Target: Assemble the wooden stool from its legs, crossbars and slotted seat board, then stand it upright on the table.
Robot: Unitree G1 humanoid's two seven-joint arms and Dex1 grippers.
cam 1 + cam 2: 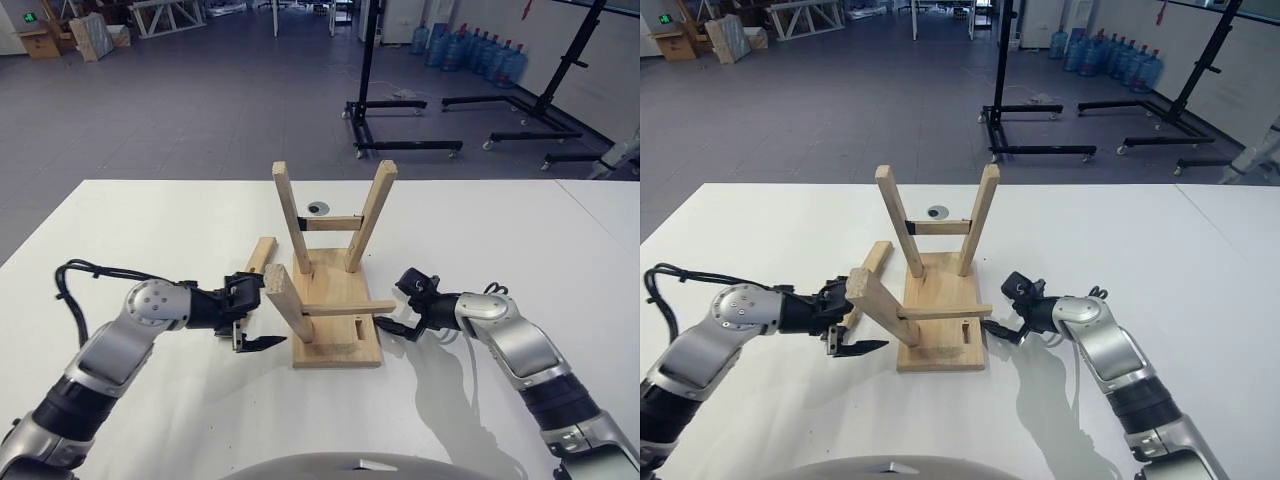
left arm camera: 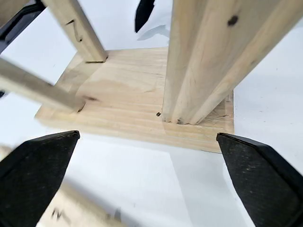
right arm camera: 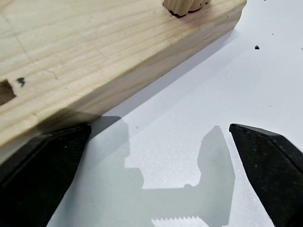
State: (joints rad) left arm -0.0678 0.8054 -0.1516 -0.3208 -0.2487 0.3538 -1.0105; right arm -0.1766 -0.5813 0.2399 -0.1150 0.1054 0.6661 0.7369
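Three of four legs planted in the seat board (image 1: 335, 345), flat and upside down at the middle of the table (image 1: 150, 220), nearer the front edge than the back. Two back legs (image 1: 292, 220) upright, joined by a short crossbar (image 1: 332, 223). At the board's front left corner, a tilted front leg (image 1: 288, 303), with a long crossbar (image 1: 345, 309) reaching from it across the board toward an empty slot (image 1: 357, 325). Flat on the table just beside the board's left edge, the loose leg (image 1: 260, 255).

Jaws released on the left gripper (image 1: 252, 315), spread wide just left of the tilted front leg and, as far as can be judged, not touching it. Jaws released too on the right gripper (image 1: 398, 308), low at the board's right edge by the free end of the long crossbar, one finger seemingly against the board's side.

Judged risks from here:
- Squeezing the tilted leg off line and prying it out of its slot.
- Knocking the long crossbar from its joint, free as it is at one end.
- Shoving the board across the smooth table with the right side unbraced.
- Nudging the loose leg toward the left edge.
- Later, a half-seated joint giving way on turning the stool over.

No brand or label on wood or table, only small handwritten marks on the loose leg and the seat board. Print on the distant water jugs (image 1: 480, 50) too small to read.
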